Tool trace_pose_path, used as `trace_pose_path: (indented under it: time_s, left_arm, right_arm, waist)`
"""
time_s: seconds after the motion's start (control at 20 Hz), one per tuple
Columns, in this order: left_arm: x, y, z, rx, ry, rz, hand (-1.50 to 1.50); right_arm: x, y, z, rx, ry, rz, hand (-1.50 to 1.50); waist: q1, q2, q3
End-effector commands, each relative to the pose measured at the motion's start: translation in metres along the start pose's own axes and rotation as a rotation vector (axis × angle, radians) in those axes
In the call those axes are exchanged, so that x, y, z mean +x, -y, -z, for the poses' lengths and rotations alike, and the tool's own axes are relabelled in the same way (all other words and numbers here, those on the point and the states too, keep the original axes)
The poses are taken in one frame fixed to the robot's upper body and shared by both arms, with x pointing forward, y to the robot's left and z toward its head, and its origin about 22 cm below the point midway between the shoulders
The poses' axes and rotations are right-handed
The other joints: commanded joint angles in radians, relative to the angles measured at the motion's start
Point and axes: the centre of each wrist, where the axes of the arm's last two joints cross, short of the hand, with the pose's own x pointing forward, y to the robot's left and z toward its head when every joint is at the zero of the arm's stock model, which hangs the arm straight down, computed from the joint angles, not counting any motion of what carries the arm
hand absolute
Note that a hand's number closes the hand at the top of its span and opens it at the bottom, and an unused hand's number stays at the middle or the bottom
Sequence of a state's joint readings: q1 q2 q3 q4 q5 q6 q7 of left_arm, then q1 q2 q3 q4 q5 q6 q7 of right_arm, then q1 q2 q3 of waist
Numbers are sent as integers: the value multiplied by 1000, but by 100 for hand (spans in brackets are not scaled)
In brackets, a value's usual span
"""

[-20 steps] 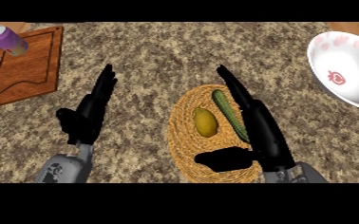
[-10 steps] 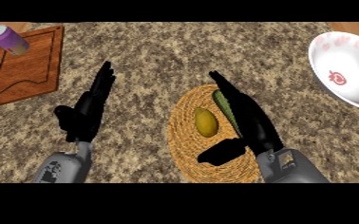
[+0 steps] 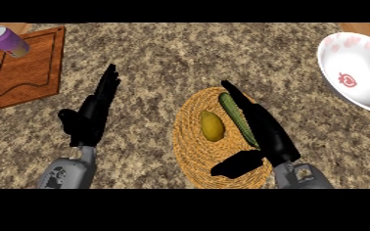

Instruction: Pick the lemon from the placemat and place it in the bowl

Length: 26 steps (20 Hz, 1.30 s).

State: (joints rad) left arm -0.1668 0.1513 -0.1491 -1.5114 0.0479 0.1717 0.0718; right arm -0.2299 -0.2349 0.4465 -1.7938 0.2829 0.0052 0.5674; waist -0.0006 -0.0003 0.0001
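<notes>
Head view: lemon [image 3: 212, 126] lies ungrasped on the placemat [image 3: 189, 159], lower centre. Right hand [image 3: 269, 133] is beside it, fingers straight, thumb spread, holding nothing. Grasping it and carrying it to the bowl [image 3: 345, 58] at the right edge both remain.

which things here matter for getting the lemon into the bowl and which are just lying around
In the job: lemon, woven placemat, white bowl, right robot hand open beside the lemon.

Lying about: green vegetable, wooden cutting board, purple container, left robot hand resting open.
</notes>
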Motion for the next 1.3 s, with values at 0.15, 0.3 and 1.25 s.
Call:
trace_pose_path:
  time_s: [0.15,0.3,1.25]
  left_arm:
    - [1,13,-11,-10,1,-5,0]
    - [-5,-14,-12,-1,11,-14,0]
    - [13,0,-8,0,18,12,0]
  right_arm:
    - [-15,-8,4,6,59,90,-150]
    - [-25,15,0,9,54,124,-150]
    - [-62,-60,23,14,-14,180,-150]
  waist:
    - [2,0,0]
    - [2,0,0]
    - [2,0,0]
